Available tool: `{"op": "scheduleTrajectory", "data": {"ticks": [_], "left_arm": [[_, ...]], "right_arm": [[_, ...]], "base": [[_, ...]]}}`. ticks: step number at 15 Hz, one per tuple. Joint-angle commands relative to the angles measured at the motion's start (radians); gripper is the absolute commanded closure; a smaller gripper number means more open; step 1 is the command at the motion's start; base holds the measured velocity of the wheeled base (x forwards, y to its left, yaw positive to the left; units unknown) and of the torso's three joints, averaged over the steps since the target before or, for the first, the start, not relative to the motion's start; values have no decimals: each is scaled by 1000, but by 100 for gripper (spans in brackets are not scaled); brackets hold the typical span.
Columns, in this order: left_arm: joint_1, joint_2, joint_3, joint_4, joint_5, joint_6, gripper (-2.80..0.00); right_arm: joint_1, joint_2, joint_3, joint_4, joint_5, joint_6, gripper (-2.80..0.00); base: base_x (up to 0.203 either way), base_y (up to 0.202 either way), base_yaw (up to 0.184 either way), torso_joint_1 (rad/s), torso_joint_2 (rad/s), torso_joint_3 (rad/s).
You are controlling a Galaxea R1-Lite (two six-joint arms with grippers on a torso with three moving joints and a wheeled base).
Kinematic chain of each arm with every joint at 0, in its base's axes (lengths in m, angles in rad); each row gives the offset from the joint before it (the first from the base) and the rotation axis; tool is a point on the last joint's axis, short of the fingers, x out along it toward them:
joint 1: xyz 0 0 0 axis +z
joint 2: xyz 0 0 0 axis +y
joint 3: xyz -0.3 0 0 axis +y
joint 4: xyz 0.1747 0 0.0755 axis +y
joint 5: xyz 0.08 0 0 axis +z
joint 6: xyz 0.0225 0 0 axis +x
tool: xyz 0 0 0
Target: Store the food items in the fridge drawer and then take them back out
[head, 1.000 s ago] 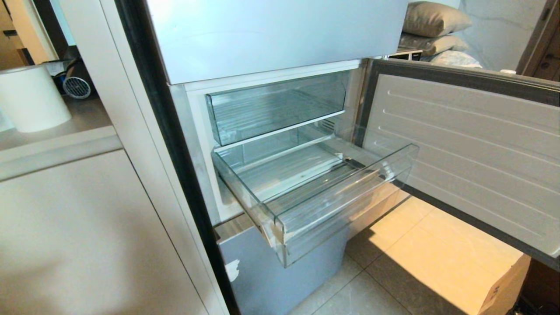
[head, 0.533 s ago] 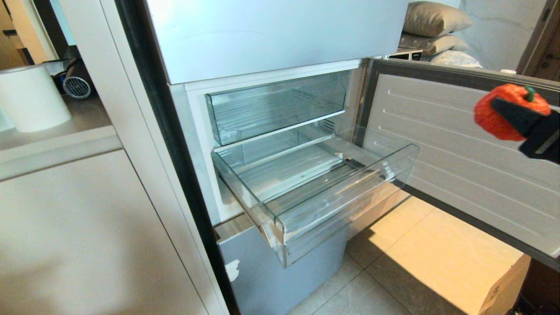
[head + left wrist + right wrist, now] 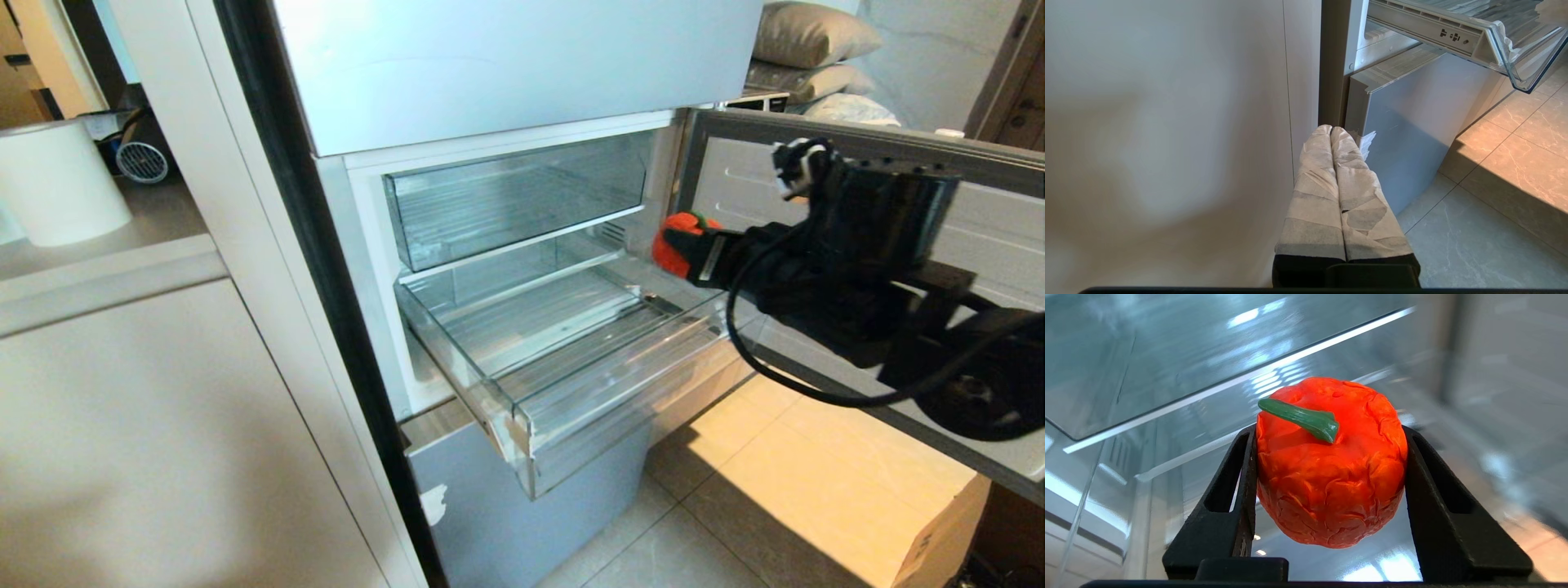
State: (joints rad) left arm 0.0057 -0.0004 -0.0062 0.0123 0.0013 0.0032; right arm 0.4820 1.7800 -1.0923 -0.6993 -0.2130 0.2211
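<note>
right gripper [image 3: 1331,465] clamped on the orange-red fruit [image 3: 1331,465] (green stem up) — held in the air just above the back right corner of the pulled-out clear drawer [image 3: 522,408]. left gripper [image 3: 1333,134] parked low beside the fridge — fingers together.

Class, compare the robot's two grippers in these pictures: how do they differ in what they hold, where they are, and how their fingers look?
The right gripper is clamped on an orange-red fruit; the left gripper is shut on nothing.
The right gripper reaches over the pulled-out fridge drawer; the left gripper hangs low beside the grey-blue lower door panel.
The right one's fingers are bare black; the left one's are wrapped in white tape.
</note>
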Motion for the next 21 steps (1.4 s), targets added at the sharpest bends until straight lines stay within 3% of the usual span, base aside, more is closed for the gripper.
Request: {"op": "scheduleTrajectory", "data": {"ticks": [1,7,10,15,16,21], "left_arm": [[0,0,0,0,0,0,0],[0,0,0,0,0,0,0],[0,0,0,0,0,0,0],[1,0,0,0,0,0,0],[0,0,0,0,0,0,0],[0,0,0,0,0,0,0]], "right_arm": [[33,170,-168,91,-2,4,0],[90,321,-481,404,-1,-17,0],[97,411,-569,415,8,-106,0],[108,476,-665,436,11,-114,0],[108,489,-699,455,12,-110,-280],[109,499,-725,465,12,-102,-280]], "base": [[0,0,0,0,0,0],[0,0,0,0,0,0],[0,0,0,0,0,0],[0,0,0,0,0,0],[0,0,0,0,0,0],[0,0,0,0,0,0]]}}
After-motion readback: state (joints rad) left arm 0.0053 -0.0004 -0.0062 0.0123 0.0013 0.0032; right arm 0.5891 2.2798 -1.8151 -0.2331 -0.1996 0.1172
